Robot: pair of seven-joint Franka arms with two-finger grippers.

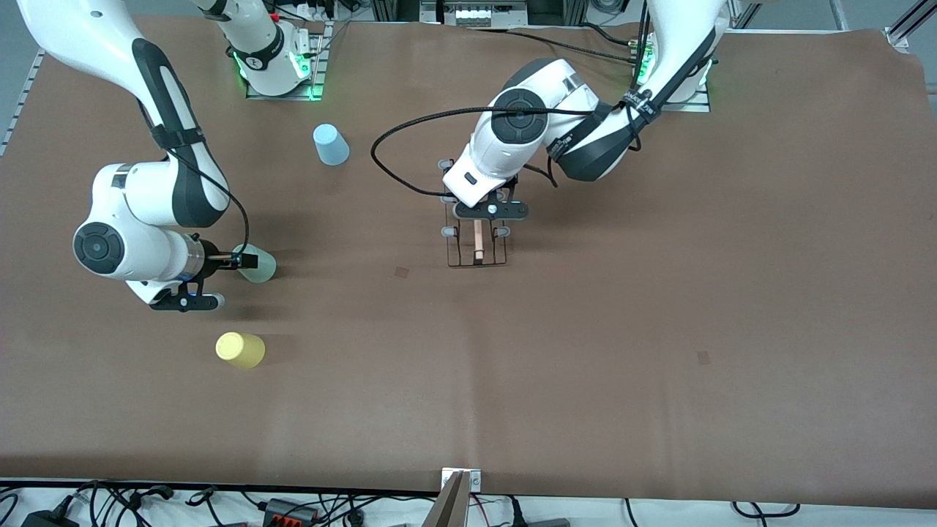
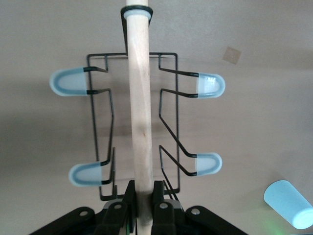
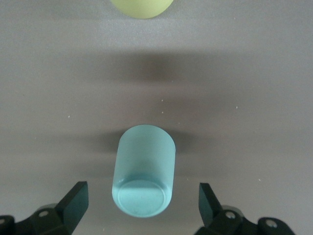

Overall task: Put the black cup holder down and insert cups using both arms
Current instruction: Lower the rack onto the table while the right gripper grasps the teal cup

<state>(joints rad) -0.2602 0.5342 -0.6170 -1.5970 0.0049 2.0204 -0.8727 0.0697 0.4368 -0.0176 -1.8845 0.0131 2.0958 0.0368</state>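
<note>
The left gripper [image 1: 477, 233] is clamped on the wooden handle [image 2: 139, 107] of the holder [image 1: 476, 245], which sits near the middle of the table [image 1: 659, 307]; whether its base already rests on the table I cannot tell. In the left wrist view four pale prong tips stick out from the wire frame, all bare. The right gripper [image 1: 233, 258] hangs spread wide over the green cup [image 1: 258, 265], fingers [image 3: 73, 203] on either side and not touching it.

Taking the holder as landmark: the green cup lies toward the right arm's end of the table from it, the blue cup [image 1: 331, 144] farther from the front camera than the holder, the yellow cup [image 1: 240, 350] nearer that camera.

My reading: placing the holder is being finished while the first cup pick begins. Next, the right gripper should drop and close on the green cup, then carry it onto a prong with the holder steadied.
</note>
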